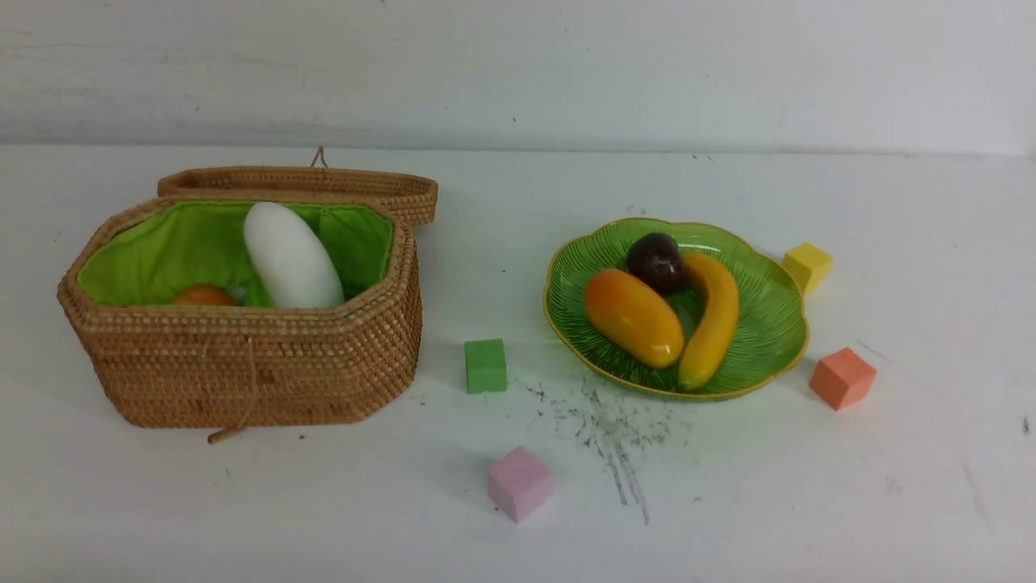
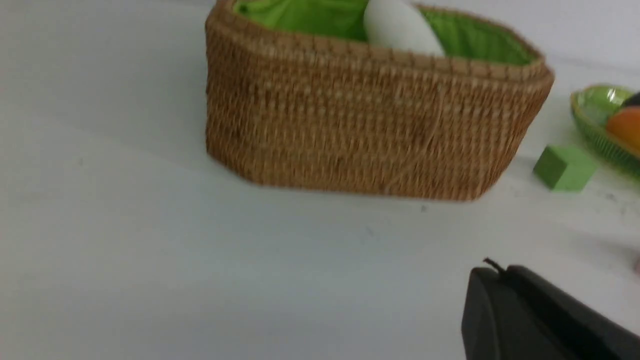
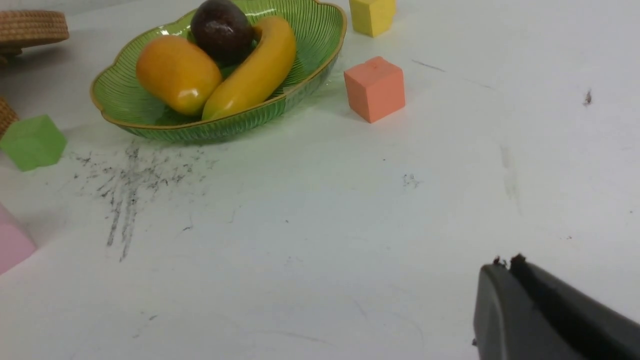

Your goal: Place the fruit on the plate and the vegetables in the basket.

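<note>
Hands, left (image 2: 492, 272) and right (image 3: 505, 265), both pressed together and empty at lower right of wrist frames; only risk: clipping basket (image 1: 243, 364) or plate (image 1: 761, 356) if swung across.

We note a white, scuffed tabletop (image 1: 728, 502) bearing a tan woven wicker basket (image 1: 243, 364), a ribbed translucent green plate (image 1: 769, 324), and four foam cubes: green (image 1: 486, 366), pink (image 1: 520, 483), orange (image 1: 842, 378), yellow (image 1: 807, 265)
</note>
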